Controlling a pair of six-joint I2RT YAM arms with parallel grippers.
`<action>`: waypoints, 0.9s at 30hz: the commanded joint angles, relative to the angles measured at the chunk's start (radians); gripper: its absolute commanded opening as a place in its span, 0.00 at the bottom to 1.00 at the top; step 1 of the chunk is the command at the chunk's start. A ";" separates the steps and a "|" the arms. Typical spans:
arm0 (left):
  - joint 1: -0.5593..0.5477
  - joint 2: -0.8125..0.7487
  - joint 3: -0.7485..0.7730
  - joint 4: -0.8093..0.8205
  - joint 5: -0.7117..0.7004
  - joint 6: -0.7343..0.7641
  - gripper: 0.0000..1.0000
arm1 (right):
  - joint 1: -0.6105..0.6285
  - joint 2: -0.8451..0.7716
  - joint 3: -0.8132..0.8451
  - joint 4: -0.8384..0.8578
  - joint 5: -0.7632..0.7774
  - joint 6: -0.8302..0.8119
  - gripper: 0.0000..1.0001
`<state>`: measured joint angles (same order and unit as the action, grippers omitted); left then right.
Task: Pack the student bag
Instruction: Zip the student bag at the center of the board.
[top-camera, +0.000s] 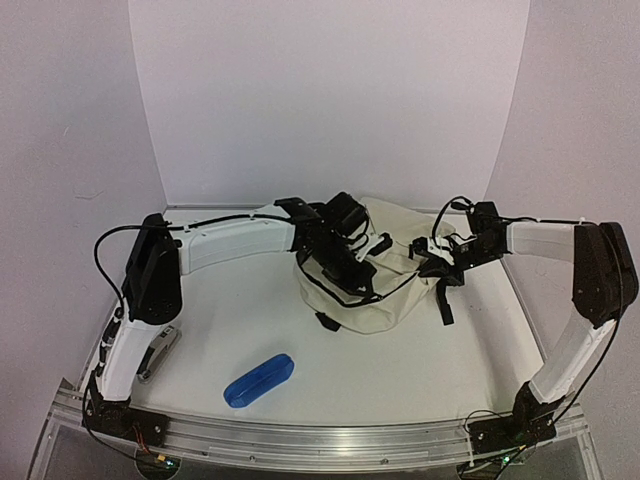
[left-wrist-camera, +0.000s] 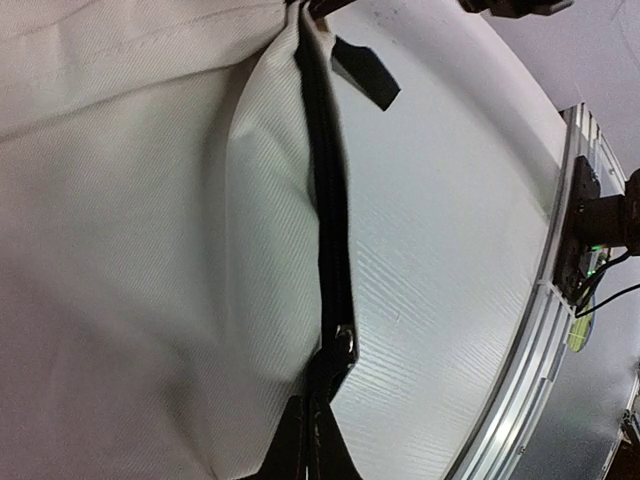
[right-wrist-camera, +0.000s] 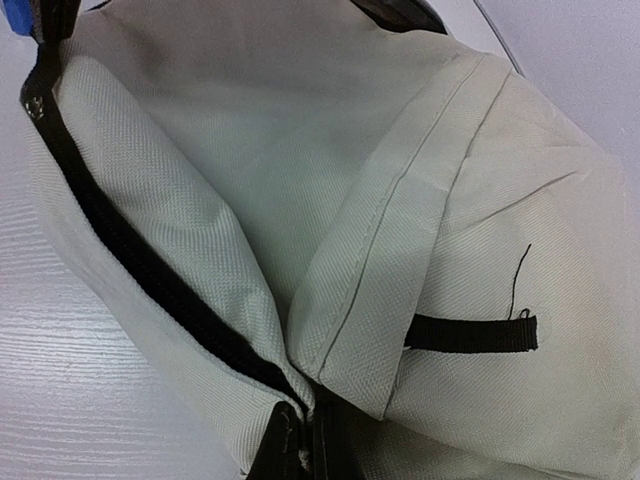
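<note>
Cream, woven, slumped student bag (top-camera: 390, 305).

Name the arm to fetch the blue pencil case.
Left, probably: the pencil case lies on its side of the table. Both the left gripper and right gripper pinch the student bag; the right could hold it.

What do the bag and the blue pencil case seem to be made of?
Bag: woven cream fabric, matte; fine weave grain and stitched seams show. Its zipper looks like black textile tape. Pencil case: smooth blue with a slight sheen, perhaps plastic or coated fabric; too small to tell.
</note>
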<state>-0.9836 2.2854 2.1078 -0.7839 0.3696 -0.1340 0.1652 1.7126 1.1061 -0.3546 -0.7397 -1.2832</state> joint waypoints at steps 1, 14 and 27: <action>0.010 -0.121 -0.109 -0.005 -0.084 -0.061 0.00 | -0.014 -0.041 -0.010 -0.018 0.017 -0.020 0.00; 0.078 -0.372 -0.421 0.026 -0.281 -0.154 0.00 | -0.120 -0.050 -0.054 -0.081 0.054 -0.209 0.00; 0.065 -0.236 -0.236 0.110 -0.082 -0.191 0.00 | 0.061 -0.237 -0.010 -0.247 -0.173 -0.006 0.64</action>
<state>-0.9218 2.0270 1.8074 -0.7242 0.2174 -0.2888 0.1221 1.5715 1.0733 -0.5498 -0.8312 -1.4158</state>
